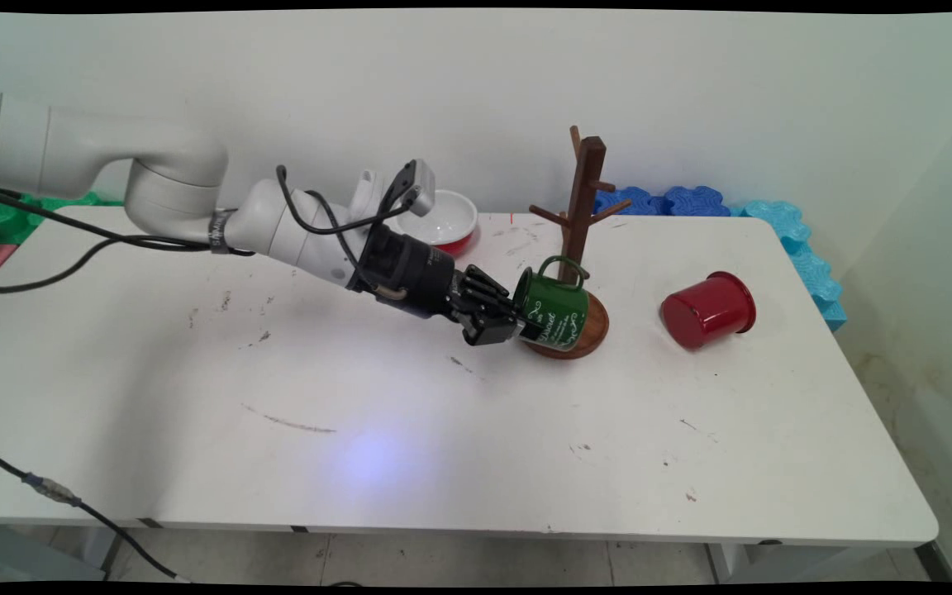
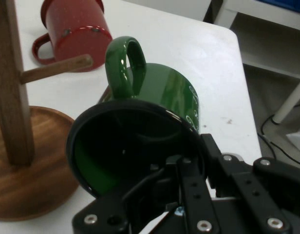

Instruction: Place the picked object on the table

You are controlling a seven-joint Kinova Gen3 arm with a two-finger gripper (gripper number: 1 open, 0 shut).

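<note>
A green enamel mug (image 1: 553, 312) is gripped at its rim by the claw (image 1: 502, 324): in the hand view one finger is seen inside the mouth and the other against the outer wall (image 2: 189, 105), so the claw is clenched on the mug's lip. The mug is held on its side, in front of the wooden mug tree (image 1: 581, 216) and over the near edge of that stand's round base (image 1: 594, 330); whether it touches the base cannot be told. Its long axis is kept roughly level, the open mouth turned toward the claw and the bottom pointing away toward the desk's right end. Its handle (image 2: 124, 63) is turned upward, near one of the tree's lower pegs (image 2: 56, 68). A red mug (image 1: 708, 310) lies on its side on the desk (image 1: 195, 397), well apart to the right, and a white-and-red bowl (image 1: 447, 221) rests behind the arm.
</note>
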